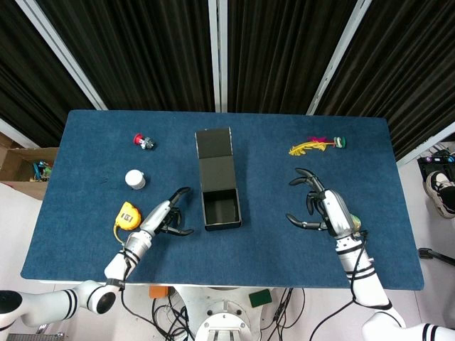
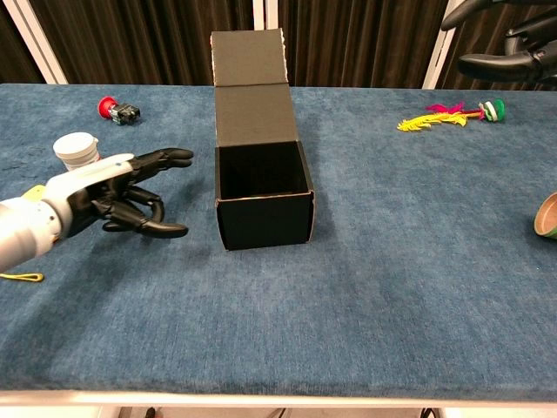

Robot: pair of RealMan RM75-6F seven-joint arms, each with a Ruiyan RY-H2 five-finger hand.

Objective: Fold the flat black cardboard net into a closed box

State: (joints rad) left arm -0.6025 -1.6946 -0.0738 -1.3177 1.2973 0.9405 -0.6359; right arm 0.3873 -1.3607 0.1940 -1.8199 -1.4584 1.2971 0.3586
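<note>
The black cardboard box [image 1: 221,209] [image 2: 264,196] stands in the middle of the blue table [image 1: 85,249], its body formed and open on top. Its lid flap [image 1: 214,143] [image 2: 248,57] lies back toward the far edge, unfolded. My left hand [image 1: 165,219] [image 2: 122,196] hovers low just left of the box, fingers spread and holding nothing. My right hand [image 1: 323,209] is lifted well to the right of the box, fingers apart and empty; in the chest view only its fingertips [image 2: 500,61] show at the top right corner.
A yellow tape measure [image 1: 128,214] and a white cup [image 1: 134,179] [image 2: 75,150] lie left of my left hand. A red toy [image 1: 144,141] [image 2: 117,109] sits far left. A feather toy [image 1: 316,146] [image 2: 448,116] lies far right, and a tipped cup [image 2: 547,216] rests by my right hand.
</note>
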